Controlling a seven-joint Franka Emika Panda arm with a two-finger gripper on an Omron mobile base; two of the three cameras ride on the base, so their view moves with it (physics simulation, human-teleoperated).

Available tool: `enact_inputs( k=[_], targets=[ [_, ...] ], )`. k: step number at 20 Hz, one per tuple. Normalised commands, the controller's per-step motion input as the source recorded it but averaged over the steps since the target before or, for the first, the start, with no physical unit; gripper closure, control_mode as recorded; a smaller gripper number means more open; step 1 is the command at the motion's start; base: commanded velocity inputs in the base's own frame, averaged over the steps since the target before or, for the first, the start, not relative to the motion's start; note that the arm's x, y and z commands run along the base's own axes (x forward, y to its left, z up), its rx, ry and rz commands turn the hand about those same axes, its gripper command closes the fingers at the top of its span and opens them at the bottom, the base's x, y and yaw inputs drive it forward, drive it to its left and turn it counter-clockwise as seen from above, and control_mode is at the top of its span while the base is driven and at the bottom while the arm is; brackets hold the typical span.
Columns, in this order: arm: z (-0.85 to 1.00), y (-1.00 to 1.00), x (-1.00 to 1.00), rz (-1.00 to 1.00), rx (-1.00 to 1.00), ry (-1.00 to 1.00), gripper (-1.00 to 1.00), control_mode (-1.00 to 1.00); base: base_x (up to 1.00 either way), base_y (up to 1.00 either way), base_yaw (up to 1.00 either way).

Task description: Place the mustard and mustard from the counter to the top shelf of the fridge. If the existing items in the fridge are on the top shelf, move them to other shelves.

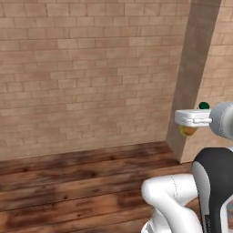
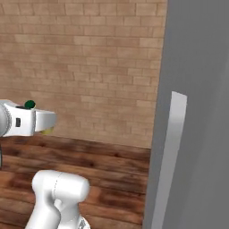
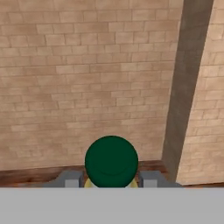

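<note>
While the tool [image 3: 111, 183] is clamping a yellow bottle [image 1: 187, 131] with a dark green cap [image 3: 111, 161], carrying is underway; next, turning toward the fridge [image 2: 197, 112].

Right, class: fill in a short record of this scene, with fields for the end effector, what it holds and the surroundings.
end effector: shut, held level, facing the wall
held: bottle, dark green round top, yellow below; probably a mustard
backdrop: brick wall
floor: dark wood planks
right side: tall grey fridge, close to the base
</note>
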Motion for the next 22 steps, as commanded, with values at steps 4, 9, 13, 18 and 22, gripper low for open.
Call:
enact_inputs(
  k=[4, 9, 13, 18, 22],
  targets=[
    [0.00, 0.00, 0.00, 0.00, 0.00, 0.00, 1.00, 1.00, 1.00, 0.00, 0.00],
    [0.00, 0.00, 0.00, 0.00, 0.00, 0.00, 1.00, 1.00, 1.00, 0.00, -0.01],
    [0.00, 0.00, 0.00, 0.00, 0.00, 0.00, 1.00, 1.00, 1.00, 0.00, -0.06],
    [0.00, 0.00, 0.00, 0.00, 0.00, 0.00, 1.00, 1.00, 0.46, 0.14, -0.72],
    [0.00, 0.00, 0.00, 0.00, 0.00, 0.00, 1.00, 1.00, 0.00, 0.14, -0.97]
  ],
)
